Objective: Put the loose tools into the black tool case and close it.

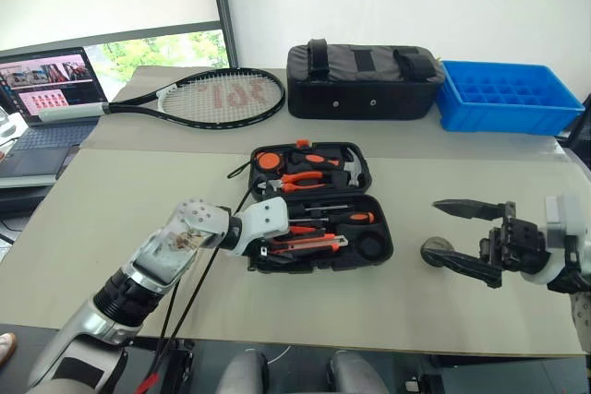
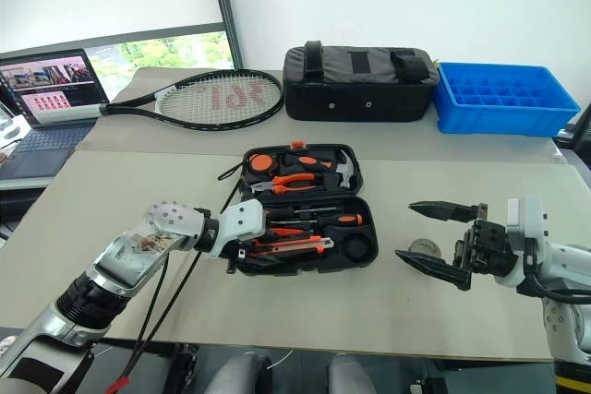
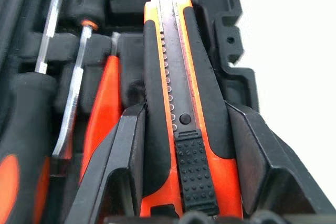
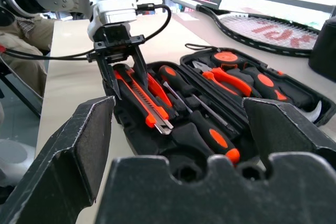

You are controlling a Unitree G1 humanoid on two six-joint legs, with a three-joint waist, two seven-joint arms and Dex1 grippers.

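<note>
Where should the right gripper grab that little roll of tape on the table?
Probably across its outer rim, from above: the tape roll seems to lie flat on the table, small and round, and the open right gripper beside it is wide enough to straddle it.

Orange-and-black utility knife (image 3: 181,124), black tool case (image 1: 369,228), blue crate (image 1: 508,94).

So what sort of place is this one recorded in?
Probably an office or lab set up for tabletop trials: a beige table by a window, an open laptop, and staged props such as a tennis racket and blue crate.
</note>
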